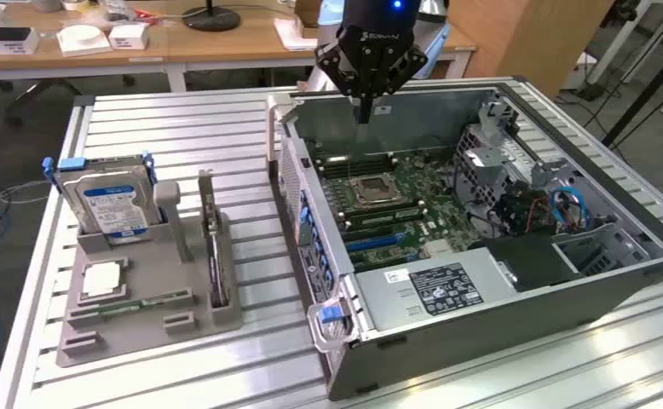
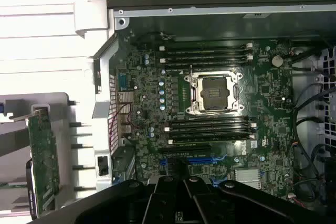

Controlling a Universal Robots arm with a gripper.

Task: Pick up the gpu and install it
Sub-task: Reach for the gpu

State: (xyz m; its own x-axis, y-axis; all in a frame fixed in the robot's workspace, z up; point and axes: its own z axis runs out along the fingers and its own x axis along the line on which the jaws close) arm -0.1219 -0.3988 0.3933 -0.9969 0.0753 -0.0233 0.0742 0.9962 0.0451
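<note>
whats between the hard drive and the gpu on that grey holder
In the exterior view, one grey upright post stands between the hard drive and the gpu; nothing else lies there.

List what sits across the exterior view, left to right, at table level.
hard drive → gpu → CPU socket → blue cables

Edge-on in the grey slotted holder (image 1: 138, 328), the thin black gpu card (image 1: 210, 247) shows its green circuit-board face in the wrist view; the white label (image 1: 446, 288) has unreadable print.
</note>
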